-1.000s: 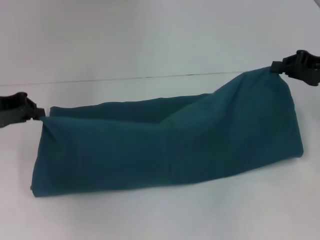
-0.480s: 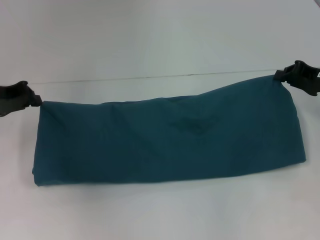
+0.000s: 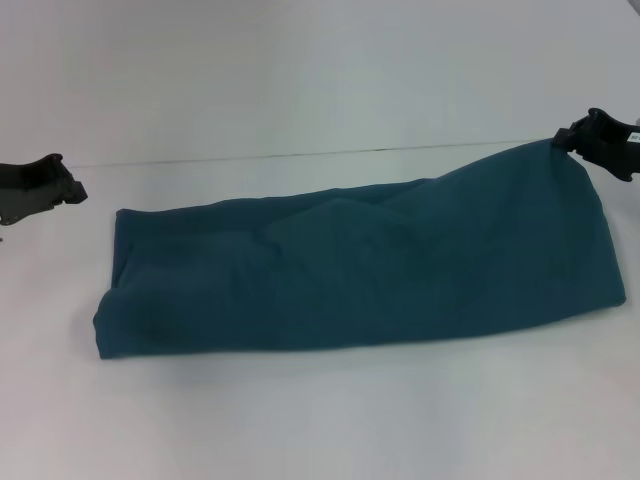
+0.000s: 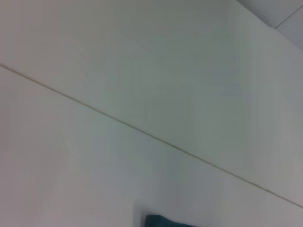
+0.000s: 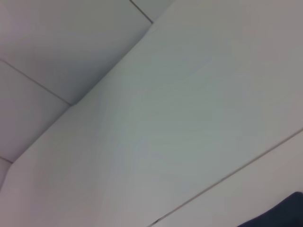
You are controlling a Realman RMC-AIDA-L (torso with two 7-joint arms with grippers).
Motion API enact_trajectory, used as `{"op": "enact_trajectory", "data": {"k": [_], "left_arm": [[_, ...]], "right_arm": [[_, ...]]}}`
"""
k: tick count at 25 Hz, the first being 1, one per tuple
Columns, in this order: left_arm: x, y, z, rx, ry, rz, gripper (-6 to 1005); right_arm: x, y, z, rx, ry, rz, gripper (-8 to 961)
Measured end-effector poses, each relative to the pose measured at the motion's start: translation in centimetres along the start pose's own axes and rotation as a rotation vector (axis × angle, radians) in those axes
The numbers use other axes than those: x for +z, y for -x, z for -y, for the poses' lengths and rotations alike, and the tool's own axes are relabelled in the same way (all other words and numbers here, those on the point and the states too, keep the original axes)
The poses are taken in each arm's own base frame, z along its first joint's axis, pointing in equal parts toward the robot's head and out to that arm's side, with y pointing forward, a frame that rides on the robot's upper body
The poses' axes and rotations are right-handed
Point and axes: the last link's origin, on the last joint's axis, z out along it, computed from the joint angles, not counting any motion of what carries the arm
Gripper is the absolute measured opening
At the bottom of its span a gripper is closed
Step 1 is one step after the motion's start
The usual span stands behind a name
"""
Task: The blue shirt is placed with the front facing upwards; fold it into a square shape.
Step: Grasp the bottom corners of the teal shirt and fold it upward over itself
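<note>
The blue shirt (image 3: pixel 360 270) lay on the white bench (image 3: pixel 320 420) as a long folded band. The right end effector (image 3: pixel 578 139) pinched its far right corner, held lifted. The left end effector (image 3: pixel 70 190) stood just left of the shirt, apart from it; spread or not, I couldn't tell. Half a second before it had gripped the far left corner; now the cloth had slumped. Next, I judged, the left corner needed gripping, with the right one still held.

No text, label, brand, number or sign can be read anywhere. The folded dark teal-blue cotton shirt (image 3: pixel 370 270) on the white tabletop (image 3: pixel 320 420) shows only plain cloth, with no lettering on its upturned side.
</note>
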Motion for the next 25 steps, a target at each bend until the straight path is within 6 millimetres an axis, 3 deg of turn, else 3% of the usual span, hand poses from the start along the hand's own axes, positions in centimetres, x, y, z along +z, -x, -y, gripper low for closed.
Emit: {"op": "enact_trajectory", "data": {"k": [9, 19, 21, 25], "left_arm": [[0.2, 0.7, 0.1, 0.016, 0.014, -0.006, 14], [0.2, 2.5, -0.3, 0.033, 0.128, 0.001, 27], [0.7, 3.0, -0.6, 0.033, 0.131, 0.005, 235], [1.7, 4.0, -1.0, 0.087, 0.107, 0.02, 380]], "right_arm": [[0.9, -0.3, -0.7, -0.014, -0.008, -0.014, 19], [0.7, -1.3, 0.2, 0.007, -0.012, -0.036, 19], [0.7, -1.5, 0.3, 0.009, -0.012, -0.041, 19], [0.8, -1.8, 0.3, 0.01, -0.012, -0.045, 19]]}}
